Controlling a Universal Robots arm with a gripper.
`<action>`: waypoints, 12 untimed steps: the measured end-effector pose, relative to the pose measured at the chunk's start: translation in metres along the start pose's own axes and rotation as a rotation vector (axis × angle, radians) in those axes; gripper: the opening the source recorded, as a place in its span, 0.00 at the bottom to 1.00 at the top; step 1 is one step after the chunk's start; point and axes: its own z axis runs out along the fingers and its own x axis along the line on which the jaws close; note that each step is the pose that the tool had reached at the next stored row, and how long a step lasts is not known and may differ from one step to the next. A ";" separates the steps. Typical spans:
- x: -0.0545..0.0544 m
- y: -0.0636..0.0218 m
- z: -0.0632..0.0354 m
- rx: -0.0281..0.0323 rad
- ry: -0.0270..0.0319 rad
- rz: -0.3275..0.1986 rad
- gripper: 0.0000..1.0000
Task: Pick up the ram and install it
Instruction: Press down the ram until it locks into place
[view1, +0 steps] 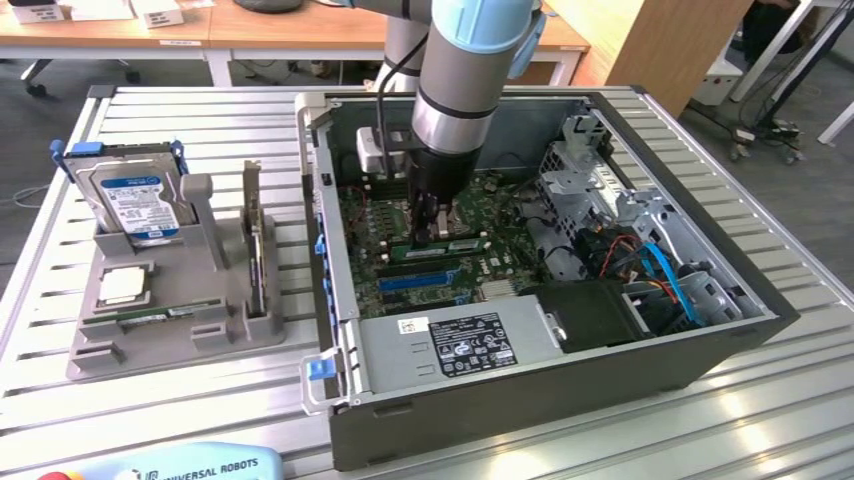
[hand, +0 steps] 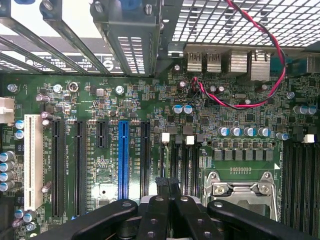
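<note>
- Surface (view1: 160, 420) of ribbed metal, carrying at the exterior view's left a grey holder (view1: 174, 345) with a hard drive (view1: 134, 200) upright in it, a square CPU chip (view1: 120, 285) lower down, and a second green stick (view1: 160, 314) lying in a groove.
- Just beside these, a thin upright card (view1: 251, 235) in the same holder; well apart from the work, no obstacle.
- Further right, the open computer case (view1: 534, 400), motherboard (hand: 210, 125) facing up.
- Hand (view1: 430, 235) down inside the case, low over the board, fingers (hand: 155, 215) pressed together and gripping nothing that can be made out.
- Ram (view1: 461, 246) lying along the memory slots, directly at the fingertips; touching or just above, cannot tell.
- Judged as the install step: stick already at its slot, closed hand placed as if to press it home; fully latched or not, cannot tell.
- Calls for straight downward pressure, stick square to the slot, end latches free.
- Close around: blue expansion slot (hand: 123, 155), CPU socket (hand: 240, 187), a red-and-black wire (hand: 260, 95) looped nearby but apart from the fingers.
- At the exterior view's lower middle, power supply (view1: 461, 345), and further right, blue cables (view1: 667, 280), clear of the slots.
</note>
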 end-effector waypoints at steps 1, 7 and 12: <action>0.000 0.0000 0.0001 0.0000 0.0000 0.000 0.10; 0.000 0.0000 0.0009 -0.0001 0.0001 0.000 0.10; 0.000 0.0000 0.0015 0.0000 0.0000 0.000 0.10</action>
